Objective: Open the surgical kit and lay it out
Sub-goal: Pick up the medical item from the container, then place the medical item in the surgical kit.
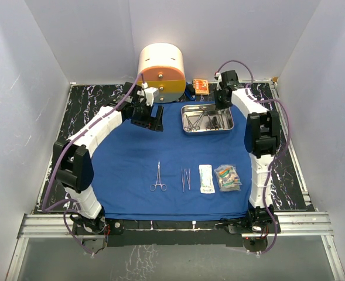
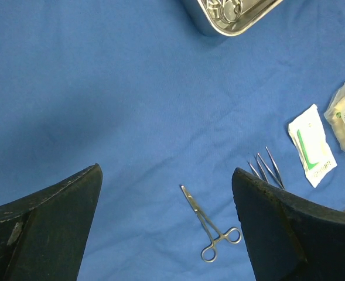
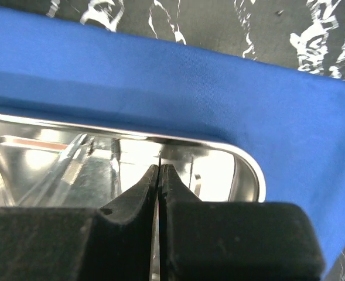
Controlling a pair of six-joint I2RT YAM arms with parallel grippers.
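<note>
The steel tray [image 1: 207, 131] sits on the blue cloth [image 1: 137, 158] toward the far right corner of the tabletop [image 1: 90, 99], with instruments [image 1: 204, 120] inside. My right arm [image 1: 260, 132] has its jaws pressed together, tips down by the tray's far wall; I cannot tell whether they pinch anything thin. I'd lift slowly and straight to clear the rim, then hand over to my left arm for the near-edge row: forceps [image 1: 158, 178], tweezers [image 1: 185, 179], two packets [image 1: 228, 177]. My left arm [image 1: 102, 126] hangs near the far left, jaws wide apart, empty.

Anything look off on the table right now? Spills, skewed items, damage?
Nothing stands out. The blue cloth lies flat; the steel tray sits flat on it, instruments inside; the ring-handled forceps, tweezers, white packet and clear packet lie in a neat row near the front. No spill or damage visible.
</note>
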